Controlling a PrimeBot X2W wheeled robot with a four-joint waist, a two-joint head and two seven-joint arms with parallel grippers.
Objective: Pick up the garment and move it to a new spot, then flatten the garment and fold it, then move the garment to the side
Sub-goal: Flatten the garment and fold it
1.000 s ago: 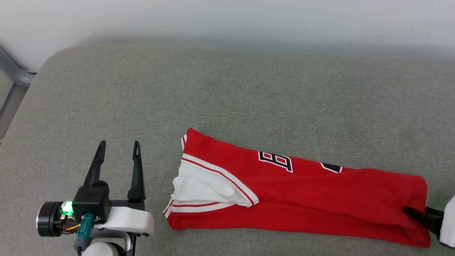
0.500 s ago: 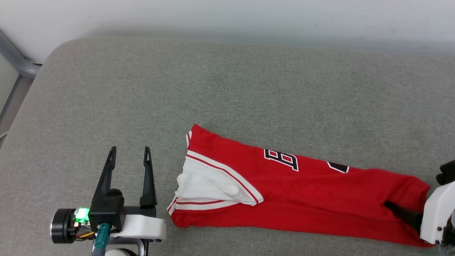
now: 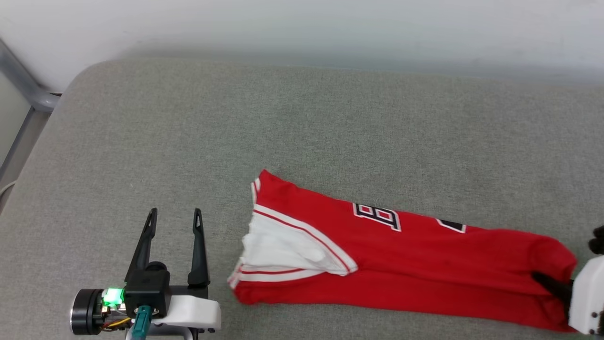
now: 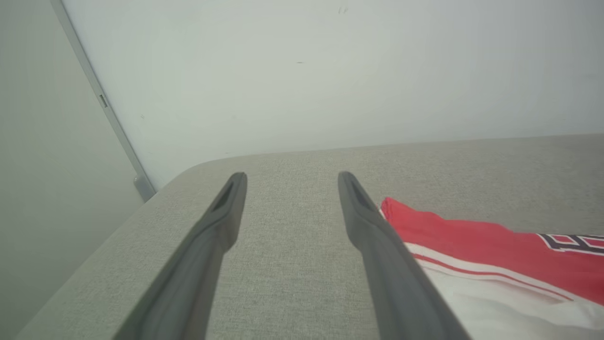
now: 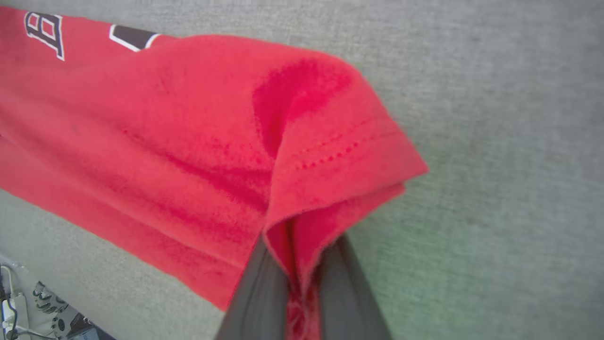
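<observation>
Grey woven surface runs out before me to a pale wall, with a metal rail off its rounded left corner. On it lies the garment, folded lengthwise into a long red band that slants from the middle toward my lower right. Its left end shows a white sleeve edged with red-and-white stripes. A black-and-white "B" sits along the far edge, and part of another character shows beside it.

My right gripper has its fingers pinched onto the hem corner at the band's right end. In the right wrist view the red cloth is bunched between them and the hem arches up just above the tips, while the rest of the band lies flat.

My left gripper hangs to the left of the sleeve end, near it but not touching. Its fingers are spread apart with nothing between them, pointing toward the wall over bare grey fabric.
</observation>
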